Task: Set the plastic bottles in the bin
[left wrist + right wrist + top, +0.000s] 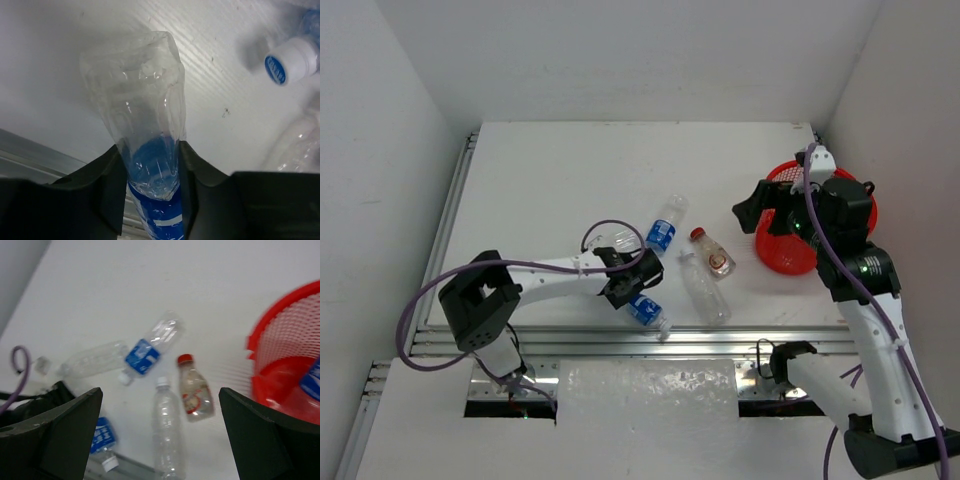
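1. Left gripper (pixel 630 284): jaws closed narrow on a crumpled blue-labelled bottle (pixel 142 95), pinched at the top of the label. Near centre of the table (pixel 540 180), close to its near edge. Long axis slanting far left to near right, cap end near right, base end past the fingers. Cannot tell whether it touches the table.

2. Unlabelled bottle (pixel 612 240): lying flat just beyond the left gripper, long axis about left to right. Neck end too unclear to tell.

3. Second blue-labelled bottle (pixel 662 233): lying flat just right of item 2, long axis slanting, white cap near left towards the left gripper, base far right.

4. Second unlabelled bottle (pixel 706 291): lying flat right of the held bottle, apart from both grippers, cap far left, base near right.

5. Red-capped bottle (pixel 714 257): squat, lying flat just beside item 4 on its far right side, red cap far, base near.

6. Bin (pixel 788 258): red mesh, upright at the right side of the table. Inside, at the edge of the right wrist view, part of a third blue-labelled bottle (pixel 312 380).

7. Right gripper (pixel 765 212): jaws spread wide, holding nothing, above the left side of the bin.
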You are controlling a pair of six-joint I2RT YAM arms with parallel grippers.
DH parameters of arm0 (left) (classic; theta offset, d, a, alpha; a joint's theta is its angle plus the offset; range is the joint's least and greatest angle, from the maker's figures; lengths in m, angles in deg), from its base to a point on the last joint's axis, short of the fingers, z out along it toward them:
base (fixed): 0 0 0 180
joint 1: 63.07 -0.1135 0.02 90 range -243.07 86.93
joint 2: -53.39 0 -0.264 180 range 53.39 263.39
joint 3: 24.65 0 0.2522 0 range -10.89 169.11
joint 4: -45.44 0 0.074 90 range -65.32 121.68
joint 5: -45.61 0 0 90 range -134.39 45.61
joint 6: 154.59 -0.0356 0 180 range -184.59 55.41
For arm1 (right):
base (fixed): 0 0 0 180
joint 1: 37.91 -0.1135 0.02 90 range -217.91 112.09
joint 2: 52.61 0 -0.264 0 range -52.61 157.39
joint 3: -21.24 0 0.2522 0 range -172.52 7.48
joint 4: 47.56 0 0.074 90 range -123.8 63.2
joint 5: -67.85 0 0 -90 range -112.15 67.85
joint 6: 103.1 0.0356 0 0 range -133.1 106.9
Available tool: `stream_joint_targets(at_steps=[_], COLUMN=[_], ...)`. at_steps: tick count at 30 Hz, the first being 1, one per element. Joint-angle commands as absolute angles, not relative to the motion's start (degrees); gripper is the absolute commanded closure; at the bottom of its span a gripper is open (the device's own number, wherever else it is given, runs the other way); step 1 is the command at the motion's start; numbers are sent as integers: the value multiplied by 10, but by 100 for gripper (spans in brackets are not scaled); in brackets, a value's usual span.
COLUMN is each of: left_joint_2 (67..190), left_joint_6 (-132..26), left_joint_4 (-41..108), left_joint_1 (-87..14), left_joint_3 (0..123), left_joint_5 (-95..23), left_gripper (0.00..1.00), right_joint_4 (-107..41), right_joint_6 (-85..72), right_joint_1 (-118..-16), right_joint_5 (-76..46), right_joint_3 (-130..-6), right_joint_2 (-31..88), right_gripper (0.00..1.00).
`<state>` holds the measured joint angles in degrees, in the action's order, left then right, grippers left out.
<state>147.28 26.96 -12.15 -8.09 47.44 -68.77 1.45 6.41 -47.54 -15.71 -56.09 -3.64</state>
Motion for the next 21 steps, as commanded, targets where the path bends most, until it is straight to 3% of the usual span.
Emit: stream_joint_targets(at_steps=[1, 3, 6, 8, 9, 12, 21], left_joint_2=[1439, 1376, 1316, 1241, 1216, 1126, 1025], left_joint_6=[271, 264, 224, 149, 22, -134, -289], left_joint_4=[-155, -168, -171, -87, -22, 248, 516], left_joint_1=[-45, -17, 13, 20, 20, 20, 20], left_joint_3=[479, 496, 506, 493, 458, 391, 313], left_joint_5=[-726, -771, -823, -863, -862, -811, -651], left_gripper=[90, 97, 100, 100, 100, 100, 100], right_joint_4=[-49, -80, -119, -173, -193, -315, -499], right_joint_6=[68, 104, 141, 177, 185, 228, 336], right_joint_1=[-490, -500, -529, -566, -578, -604, -682], right_joint_5=[25, 207, 292, 303, 312, 341, 352], right_joint_3=[-542, -532, -502, -461, -447, -390, -334], right_joint_2=[-35, -22, -9, -12, -11, -16, 13], right_gripper=[1, 1, 1, 1, 1, 1, 1])
